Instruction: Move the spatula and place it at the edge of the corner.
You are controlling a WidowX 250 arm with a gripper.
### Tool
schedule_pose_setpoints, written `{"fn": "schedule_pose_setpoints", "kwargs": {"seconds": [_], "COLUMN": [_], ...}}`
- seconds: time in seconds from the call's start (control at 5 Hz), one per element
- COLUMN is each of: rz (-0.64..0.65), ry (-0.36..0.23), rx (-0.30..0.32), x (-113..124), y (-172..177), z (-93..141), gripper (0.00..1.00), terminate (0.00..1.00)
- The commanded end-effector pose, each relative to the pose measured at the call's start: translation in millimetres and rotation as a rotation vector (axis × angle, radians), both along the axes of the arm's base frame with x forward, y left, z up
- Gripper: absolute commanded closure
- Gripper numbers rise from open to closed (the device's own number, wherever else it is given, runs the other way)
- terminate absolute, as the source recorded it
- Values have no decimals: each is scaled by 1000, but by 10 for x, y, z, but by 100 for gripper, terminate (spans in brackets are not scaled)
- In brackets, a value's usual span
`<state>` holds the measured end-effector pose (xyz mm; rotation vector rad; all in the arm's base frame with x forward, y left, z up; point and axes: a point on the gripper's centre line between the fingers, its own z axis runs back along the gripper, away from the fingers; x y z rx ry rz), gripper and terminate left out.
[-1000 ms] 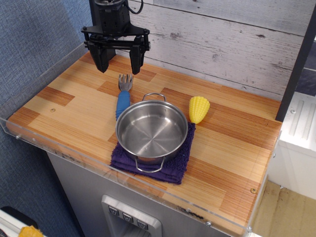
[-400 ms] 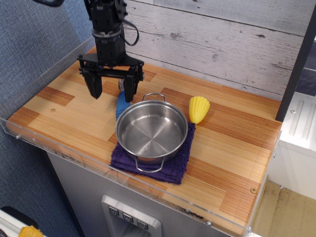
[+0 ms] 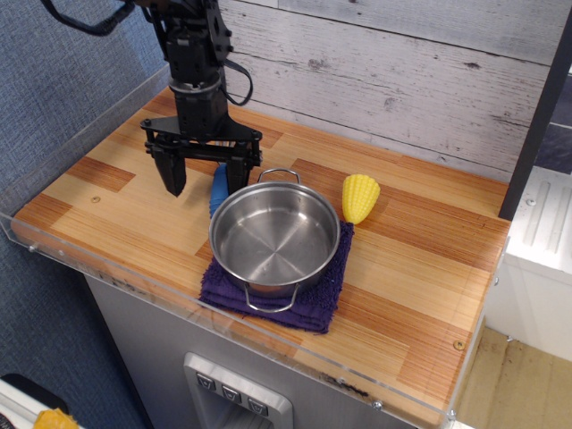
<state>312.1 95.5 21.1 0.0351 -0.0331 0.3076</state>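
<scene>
Two fingers (image 3: 176, 178) astride one spatula (image 3: 218, 189), beside one pot (image 3: 274, 237)

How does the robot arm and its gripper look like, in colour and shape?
The arm is all black, built of stacked blocky segments, with black cables looping beside it. The gripper is black too: a wide crossbar carrying two long, flat, tapering fingers. No markings are visible.

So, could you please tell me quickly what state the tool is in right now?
Tool: open, holding nothing, straddling the spatula.
</scene>
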Motion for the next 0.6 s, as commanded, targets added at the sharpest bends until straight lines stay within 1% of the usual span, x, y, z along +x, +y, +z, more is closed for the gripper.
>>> {"fn": "schedule_pose_setpoints", "kwargs": {"seconds": [0.0,0.2,0.4], "rz": [-15,4,12], "ry": [-52,-56,-61], "rx": [34,41,36], "x": [40,2,-39], "y": [-59,-15,28], "z": [19,-21,15], "gripper": [0,100,100], "terminate": [0,0,0]}}
